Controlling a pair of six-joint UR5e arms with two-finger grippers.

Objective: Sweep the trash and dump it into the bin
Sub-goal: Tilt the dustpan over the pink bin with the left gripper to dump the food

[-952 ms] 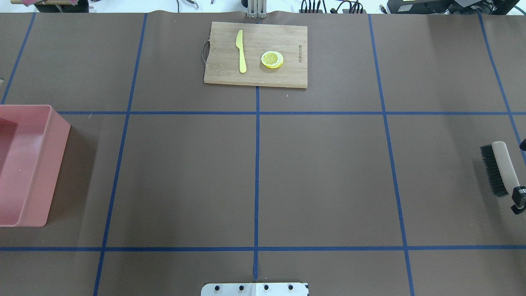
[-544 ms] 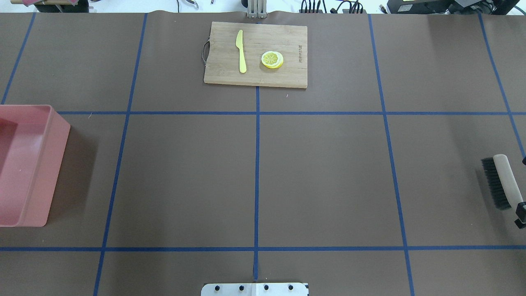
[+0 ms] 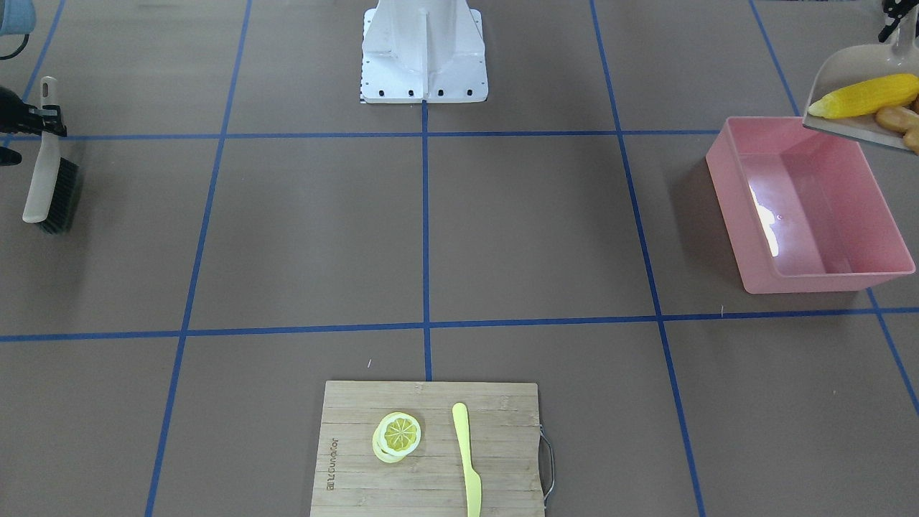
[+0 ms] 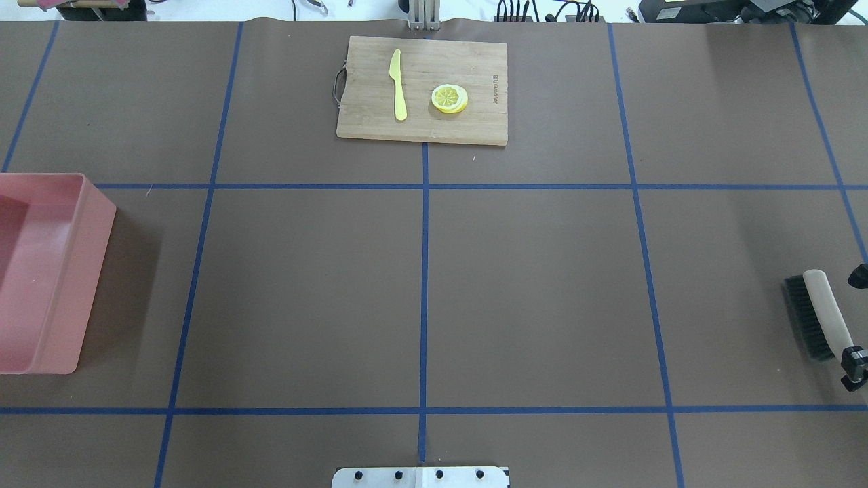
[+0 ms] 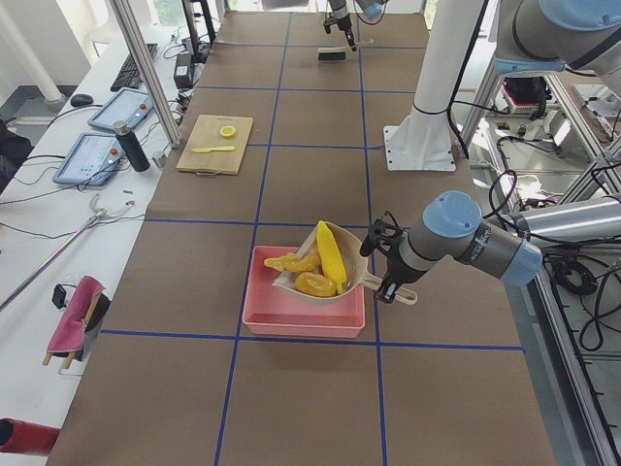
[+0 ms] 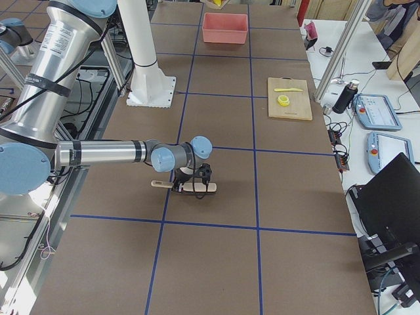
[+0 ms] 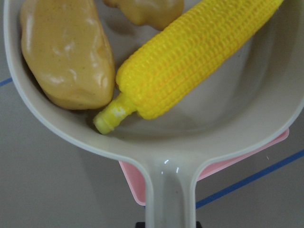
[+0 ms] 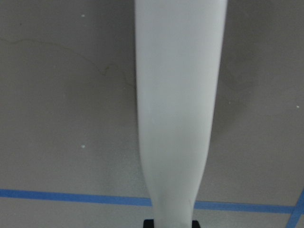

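My left gripper point(image 5: 388, 287) is shut on the handle of a beige dustpan point(image 7: 171, 190) and holds it tilted above the near end of the pink bin point(image 3: 811, 280). In the pan lie the yellow corn cob point(image 7: 190, 52), the glossy brown potato lump point(image 7: 66, 52) and the tan ginger root point(image 7: 147, 9). The bin's inside looks empty. My right gripper point(image 4: 853, 366) is shut on the handle of a black-bristled brush point(image 4: 824, 308) low over the table's right side. The overhead view shows the bin point(image 4: 95, 257) but not the dustpan.
A wooden cutting board point(image 4: 468, 68) lies at the table's far middle, with a yellow knife point(image 4: 398, 85) and a lemon slice point(image 4: 449, 98) on it. The robot's white base plate point(image 3: 423, 90) stands at the near middle edge.
My right gripper has carried the brush toward the robot's side of the table and a little inward. The bin and the cutting board have not moved.
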